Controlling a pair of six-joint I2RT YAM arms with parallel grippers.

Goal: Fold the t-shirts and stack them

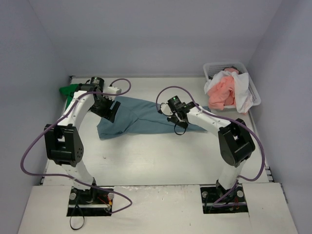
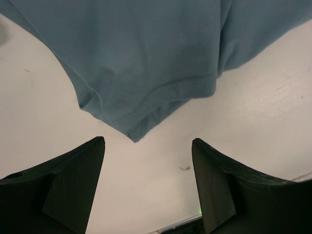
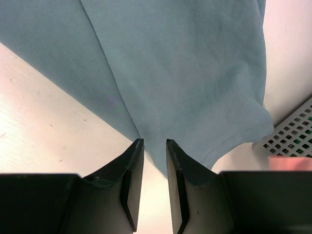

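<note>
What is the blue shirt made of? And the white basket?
The shirt looks like soft knitted cloth, maybe cotton, with a matte finish: it drapes, wrinkles and has stitched hems. The basket looks like hard white plastic, smooth: its walls are a stiff grid of small square holes.

A white mesh basket [image 1: 210,72] sits at the far right corner of the white table [image 1: 146,156].
</note>
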